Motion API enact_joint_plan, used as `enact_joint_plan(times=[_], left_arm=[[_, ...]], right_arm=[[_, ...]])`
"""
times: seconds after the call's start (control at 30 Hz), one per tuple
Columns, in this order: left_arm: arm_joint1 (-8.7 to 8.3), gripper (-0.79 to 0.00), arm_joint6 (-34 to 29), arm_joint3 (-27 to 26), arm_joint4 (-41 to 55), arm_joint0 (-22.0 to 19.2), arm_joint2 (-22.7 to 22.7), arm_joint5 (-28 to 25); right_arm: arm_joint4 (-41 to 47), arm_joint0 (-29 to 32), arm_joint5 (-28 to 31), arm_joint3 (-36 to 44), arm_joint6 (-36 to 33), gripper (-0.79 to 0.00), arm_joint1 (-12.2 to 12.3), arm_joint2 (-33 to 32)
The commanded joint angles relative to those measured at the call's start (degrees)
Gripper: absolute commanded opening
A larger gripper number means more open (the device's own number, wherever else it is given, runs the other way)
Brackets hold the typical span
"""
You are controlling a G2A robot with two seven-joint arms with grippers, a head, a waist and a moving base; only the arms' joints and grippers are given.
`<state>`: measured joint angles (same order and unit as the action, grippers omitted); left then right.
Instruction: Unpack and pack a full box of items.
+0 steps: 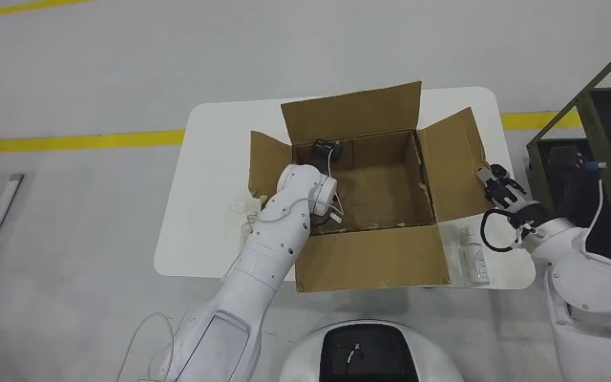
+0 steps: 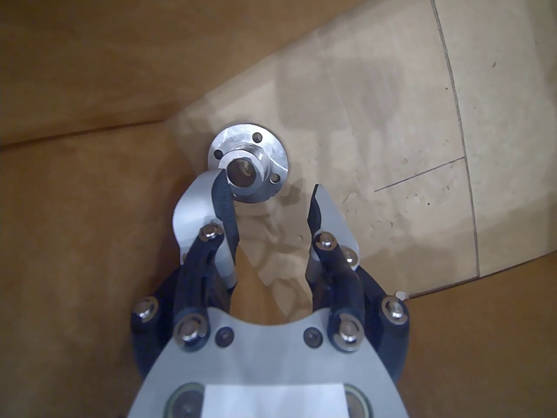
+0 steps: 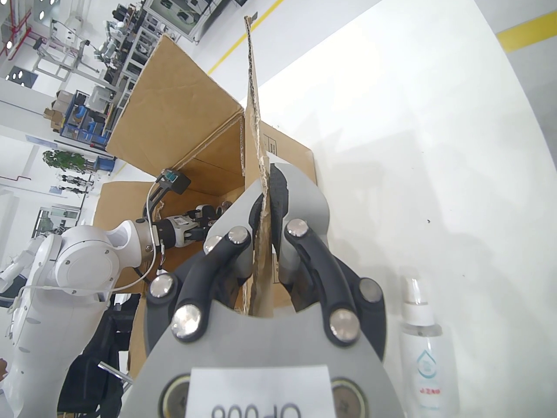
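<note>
An open cardboard box [image 1: 382, 250] stands on the white table [image 1: 215, 181]. My left arm [image 1: 304, 191] is inside it, near its left wall. My left gripper [image 2: 267, 195] is open low over the box floor. A round metal flange [image 2: 249, 166] lies there in a corner, and one fingertip [image 2: 219, 184] overlaps its rim. The flange sits just beyond the fingers, not between them. My right gripper [image 3: 266, 206] is shut on the edge of the box's right flap [image 3: 252, 102], seen at the flap's outer edge in the top view [image 1: 496, 181].
A clear spray bottle [image 1: 474, 253] [image 3: 424, 345] lies on the table just right of the box, near the right gripper. All the box flaps stand open. The box floor [image 2: 391, 132] around the flange is bare. A dark rack [image 1: 573, 143] stands off the table's right end.
</note>
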<state>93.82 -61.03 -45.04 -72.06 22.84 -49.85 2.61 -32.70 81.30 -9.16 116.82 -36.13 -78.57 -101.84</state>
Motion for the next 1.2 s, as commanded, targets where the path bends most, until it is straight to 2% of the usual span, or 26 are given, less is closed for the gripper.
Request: enact_joint_plan(times=[0.0,0.3,0.47,0.53,0.83,0.87,0.93,1.0,1.03,1.07,1.13,1.17], left_arm=[[0.22,-0.406,0.5,1.0,0.0,-0.4,0.1,-0.1],[1.19,-0.372,1.6,3.9,1.4,-2.0,0.1,-0.8],[1.70,-0.419,1.1,5.0,2.5,-2.5,0.4,-2.5],[1.91,-0.465,1.3,5.5,3.0,-2.7,0.4,-2.8],[2.57,-0.434,-1.3,4.8,5.7,-3.4,0.2,-6.0],[2.60,-0.409,-1.4,4.4,5.8,-3.5,0.2,-6.2],[2.72,-0.280,-2.6,3.0,6.7,-3.5,0.1,-6.7],[2.76,-0.286,-3.4,1.8,7.2,-3.4,0.0,-7.0],[2.72,-0.197,-3.6,1.3,7.0,-3.4,-0.1,-6.8],[2.67,-0.074,-3.5,0.9,6.8,-3.3,-0.2,-6.5],[2.49,-0.071,-2.6,0.5,5.8,-3.2,-0.5,-5.6],[2.39,-0.040,-2.3,0.7,5.3,-3.1,-0.7,-5.2]], right_arm=[[0.0,0.0,0.0,0.0,0.0,-0.785,0.1,0.1],[0.0,-0.1,-0.6,-0.2,0.4,-0.785,0.7,0.4],[0.2,-0.3,-1.0,-0.3,0.8,-0.785,0.9,0.7],[0.3,-0.6,-1.1,-0.4,0.8,-0.785,1.1,0.9],[0.5,-1.1,-1.5,-0.7,1.2,-0.785,1.5,1.5],[0.5,-1.1,-1.5,-0.7,1.2,-0.785,1.6,1.5],[0.6,-1.2,-1.6,-0.8,1.2,-0.785,1.7,1.7],[0.7,-1.2,-1.6,-0.9,1.3,-0.785,1.8,1.7],[0.7,-1.2,-1.7,-0.9,1.4,-0.785,1.9,1.7],[0.7,-1.2,-1.8,-0.9,1.4,-0.785,1.9,1.7],[0.8,-1.2,-1.8,-0.9,1.5,-0.785,2.0,1.7],[0.8,-1.2,-1.8,-0.9,1.6,-0.785,2.1,1.8]])
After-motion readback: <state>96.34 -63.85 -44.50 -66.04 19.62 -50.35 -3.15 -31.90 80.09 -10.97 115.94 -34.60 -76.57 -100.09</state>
